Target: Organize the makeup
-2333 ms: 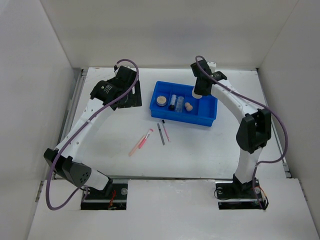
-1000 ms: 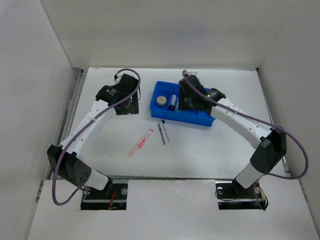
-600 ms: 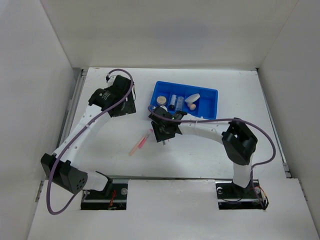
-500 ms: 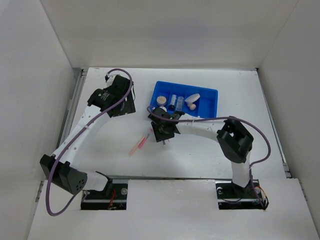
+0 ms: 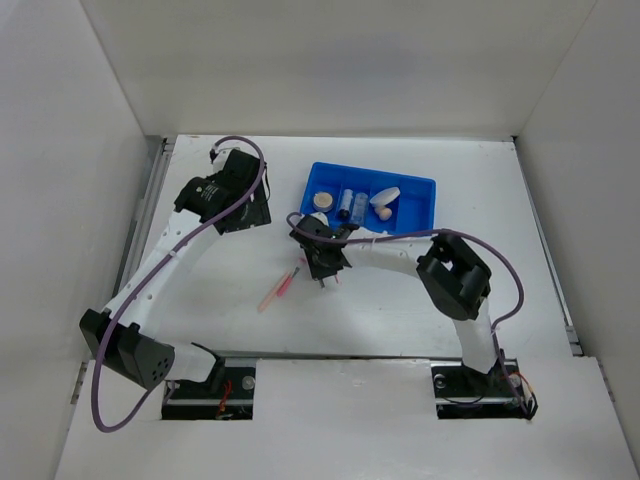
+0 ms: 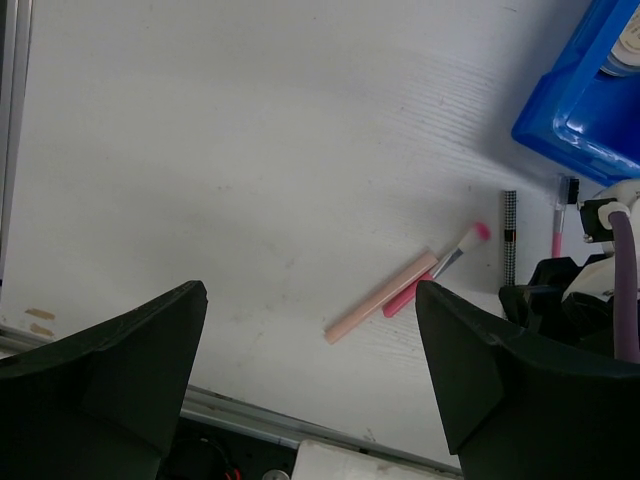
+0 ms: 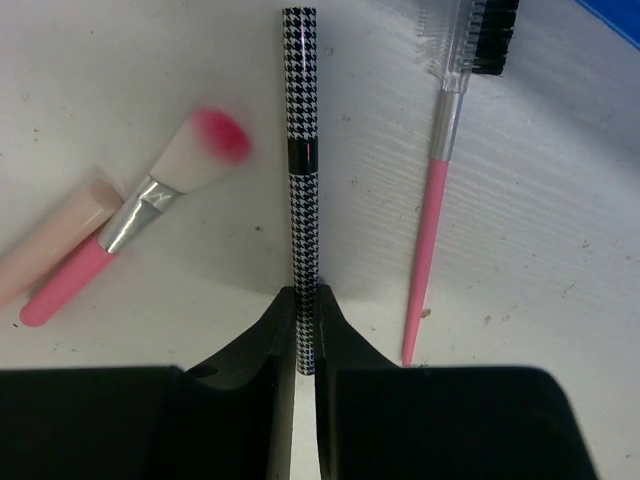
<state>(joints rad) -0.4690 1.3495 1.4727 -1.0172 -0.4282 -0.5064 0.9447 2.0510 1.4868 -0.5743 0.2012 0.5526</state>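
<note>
1. White surface (image 5: 400, 300), white walls on three sides, and the blue tray (image 5: 418, 208) sits at the far middle with the compact (image 5: 321, 201), tube (image 5: 345, 203), sponge (image 5: 381, 211) and puff (image 5: 386, 194) already in it.
2. Your right end effector (image 7: 305, 300) is low, just in front of the tray, clenched on the near end of the checked stick (image 7: 302, 150).
3. Here's what matters: the stick's long axis runs straight out from the fingertips, in line with the end effector, and its far end points toward the tray. It looks flat on the surface, not yet raised.
4. Watch the neighbours. The pink-handled comb (image 7: 432, 220) lies just beside it on the right, roughly parallel, not touching. The pink brush (image 7: 150, 215) angles away on the left, its bristles near the stick but apart, with the beige stick (image 7: 50, 250) alongside.
5. Your left end effector (image 6: 310, 300) hangs released and empty over the far left, well apart from all of it. The right arm is clearly the nearer one.
6. My read: gripped at one end, the stick may droop or swing, so lift clear before you carry it to the tray.
</note>
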